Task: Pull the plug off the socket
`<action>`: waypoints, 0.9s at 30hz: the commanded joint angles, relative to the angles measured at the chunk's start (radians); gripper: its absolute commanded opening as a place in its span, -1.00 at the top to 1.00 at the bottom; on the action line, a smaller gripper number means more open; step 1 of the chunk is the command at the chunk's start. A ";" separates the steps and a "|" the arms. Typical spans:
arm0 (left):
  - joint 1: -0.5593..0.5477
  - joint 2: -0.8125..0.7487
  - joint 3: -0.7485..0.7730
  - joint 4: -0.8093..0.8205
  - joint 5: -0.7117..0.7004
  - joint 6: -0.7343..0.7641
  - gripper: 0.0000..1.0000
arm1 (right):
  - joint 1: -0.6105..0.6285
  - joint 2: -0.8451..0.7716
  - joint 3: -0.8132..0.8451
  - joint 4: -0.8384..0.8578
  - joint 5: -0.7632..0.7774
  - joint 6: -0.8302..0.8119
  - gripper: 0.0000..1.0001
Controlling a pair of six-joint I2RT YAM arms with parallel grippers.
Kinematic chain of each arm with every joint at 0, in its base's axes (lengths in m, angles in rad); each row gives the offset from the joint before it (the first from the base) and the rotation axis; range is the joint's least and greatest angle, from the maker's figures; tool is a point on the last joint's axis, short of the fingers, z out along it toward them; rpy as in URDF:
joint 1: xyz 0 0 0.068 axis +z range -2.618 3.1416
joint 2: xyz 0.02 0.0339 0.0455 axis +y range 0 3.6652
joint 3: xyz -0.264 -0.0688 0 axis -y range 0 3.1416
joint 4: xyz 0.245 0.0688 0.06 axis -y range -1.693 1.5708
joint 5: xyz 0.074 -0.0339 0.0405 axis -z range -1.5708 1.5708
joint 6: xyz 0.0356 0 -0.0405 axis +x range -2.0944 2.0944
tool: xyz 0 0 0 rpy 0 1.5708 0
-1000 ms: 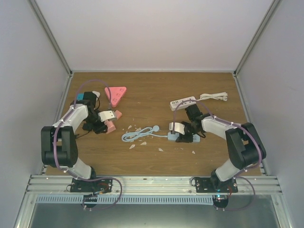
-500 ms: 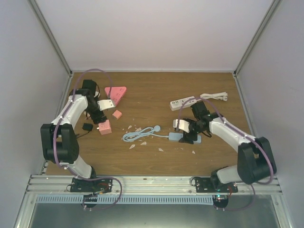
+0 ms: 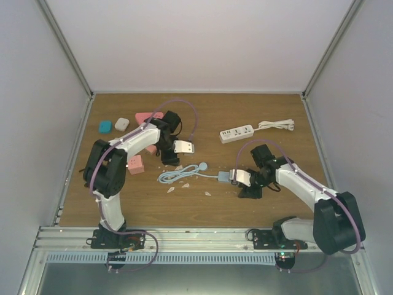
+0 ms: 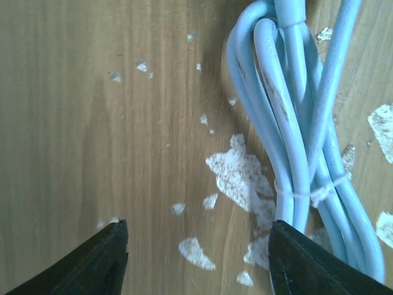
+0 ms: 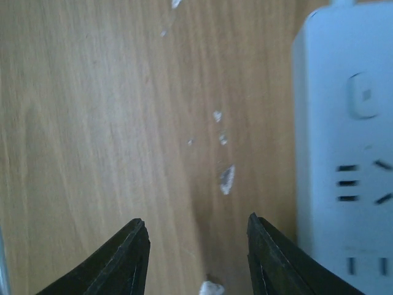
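Plug [image 3: 201,165], round and pale blue, is lying free at the end of the bundled cord [image 4: 295,123], about midway between the side edges of the tabletop [image 3: 202,120] and closer to its near edge. I cannot tell whether this is the plug meant. The pale socket strip [image 5: 344,153] is lying just beyond it toward the right edge. Its holes in the right wrist view are showing bare, and the rest is hiding under the arm from above.

Any seated plug is probably being held by pin friction alone, and it looks light, hard and smooth. The strip looks light too and would likely be lifting with it. So one pincer should be pinning the strip's flat body while the other is taking the plug by its sides, close to the strip's face, never by the soft cord.

The right pincer [image 5: 196,224] is hovering spread over bare wood, with the strip just outside one finger, pinching nothing. The left pincer [image 4: 198,230] is likewise spread over white flecks [image 4: 239,172], with the cord beside one finger, gripping nothing.
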 commanded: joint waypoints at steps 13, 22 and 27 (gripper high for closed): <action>-0.087 -0.069 -0.268 0.075 0.112 0.065 0.08 | -0.166 0.246 0.067 0.167 0.056 0.031 0.32; -0.325 -0.084 -0.312 0.149 0.279 0.016 0.13 | -0.150 0.498 0.347 0.185 -0.024 0.068 0.27; -0.470 -0.030 -0.238 0.219 0.372 -0.043 0.13 | -0.081 0.571 0.431 0.177 -0.077 0.088 0.19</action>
